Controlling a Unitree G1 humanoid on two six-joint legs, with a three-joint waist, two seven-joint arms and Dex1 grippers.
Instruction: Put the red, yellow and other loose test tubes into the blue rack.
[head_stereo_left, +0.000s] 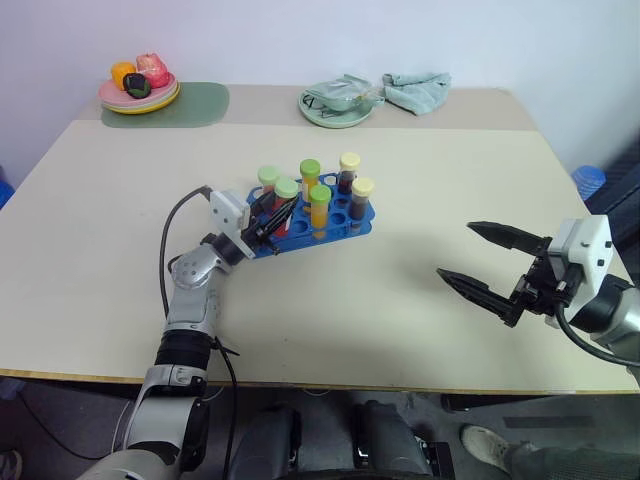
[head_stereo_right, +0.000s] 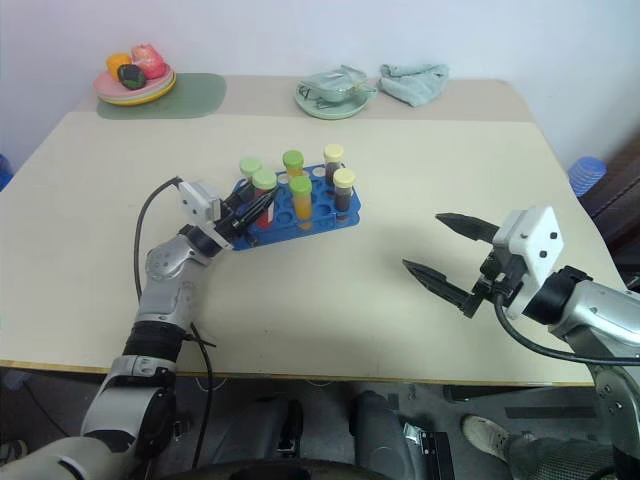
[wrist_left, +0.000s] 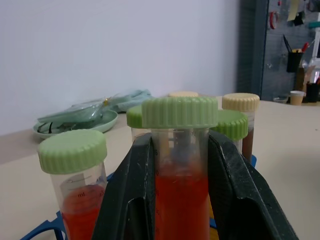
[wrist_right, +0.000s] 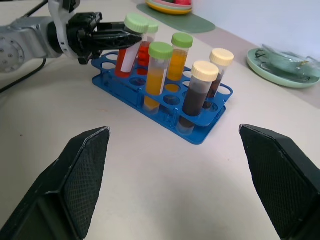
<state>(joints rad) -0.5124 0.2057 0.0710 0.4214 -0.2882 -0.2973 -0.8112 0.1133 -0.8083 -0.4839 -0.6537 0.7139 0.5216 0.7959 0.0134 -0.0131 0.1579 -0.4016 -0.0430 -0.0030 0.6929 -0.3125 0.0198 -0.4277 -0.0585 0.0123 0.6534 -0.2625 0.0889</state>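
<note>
The blue rack (head_stereo_left: 362, 216) stands mid-table with several capped test tubes upright in its holes: red (head_stereo_left: 268, 180) and yellow (head_stereo_left: 320, 205) ones with green caps, and dark brown ones (head_stereo_left: 362, 192) with cream caps. My left gripper (head_stereo_left: 268, 216) is shut on a red test tube with a green cap (wrist_right: 125, 56). It leans slightly at the rack's near-left end, its lower end down in the rack. The left wrist view shows that tube (wrist_left: 181, 192) clamped between both fingers. My right gripper (head_stereo_left: 455, 250) hovers open and holds nothing, to the right of the rack.
At the back left a pink plate of toy food (head_stereo_left: 140, 92) sits on a green mat (head_stereo_left: 200, 104). A pale green plate (head_stereo_left: 335, 106) and a teal cloth (head_stereo_left: 418, 90) lie at the back centre. Bare tabletop (head_stereo_left: 400, 310) lies between the rack and the front edge.
</note>
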